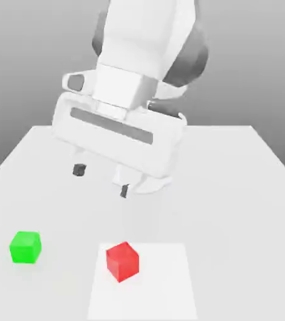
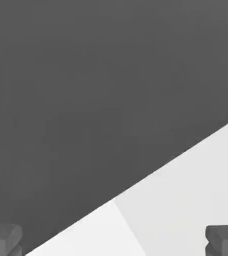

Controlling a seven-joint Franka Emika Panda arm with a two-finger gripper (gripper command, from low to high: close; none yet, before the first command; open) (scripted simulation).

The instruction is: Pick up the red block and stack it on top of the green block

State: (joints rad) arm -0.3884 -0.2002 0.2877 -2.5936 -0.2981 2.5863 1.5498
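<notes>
Bright red marks the block to be moved: in the exterior view the red block (image 1: 123,261) sits towards six o'clock, on a pale square patch (image 1: 163,288) of the table (image 1: 232,207), turned so that an edge faces the camera. The green block (image 1: 25,247) rests on the table at about eight o'clock in that view, well apart from the red one and with nothing on top of it. The gripper (image 1: 101,180) is up near the middle, tilted, its dark fingertips spread wide with nothing between them; from it, the red block lies at roughly six o'clock and the green one at about seven.

In the hand view the two fingers stand far apart, with only empty space between them, and a pale surface (image 2: 201,185) slants away beyond.

As for progress, nothing of the stack is made. Reaching the red block, gripping it, lifting it, carrying it across, setting it on the green one and letting go all seem left to do.
</notes>
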